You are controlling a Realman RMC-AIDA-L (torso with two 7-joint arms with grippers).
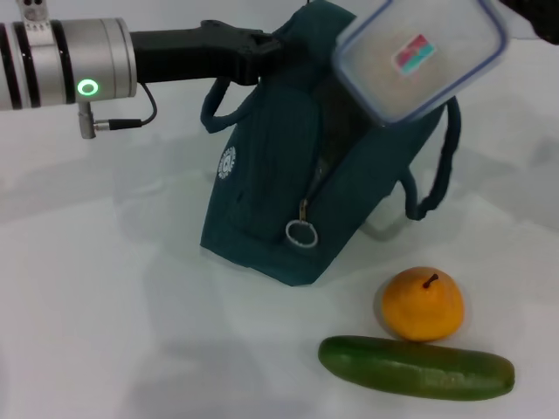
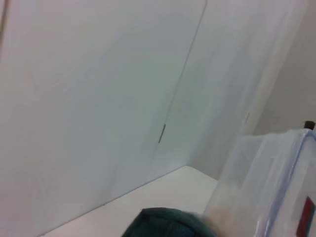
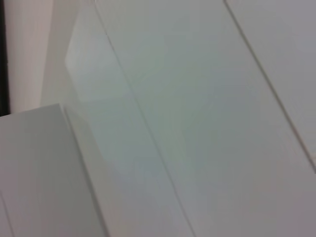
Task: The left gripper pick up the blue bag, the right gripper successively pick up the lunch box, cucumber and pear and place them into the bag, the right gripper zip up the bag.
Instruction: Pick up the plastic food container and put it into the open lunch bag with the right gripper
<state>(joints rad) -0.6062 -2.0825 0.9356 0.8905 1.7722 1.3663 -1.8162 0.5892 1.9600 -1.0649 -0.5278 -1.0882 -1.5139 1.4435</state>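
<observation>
The blue bag (image 1: 262,201) stands on the white table with its zipper open and a ring pull (image 1: 301,233) hanging at the front. My left gripper (image 1: 255,45) is shut on the bag's top edge, holding it up. The lunch box (image 1: 421,57), clear with a blue-rimmed lid, hangs tilted in the air just above the bag's opening. My right gripper (image 1: 531,10) holds it from the top right corner, mostly out of frame. In the left wrist view the lunch box (image 2: 276,187) shows close beside a bit of the bag (image 2: 165,223). The pear (image 1: 422,303) and cucumber (image 1: 417,367) lie at the front right.
The bag's carry straps (image 1: 441,166) hang loose one on each side. The white table (image 1: 96,288) stretches to the left and front of the bag. Both wrist views show mainly pale wall panels.
</observation>
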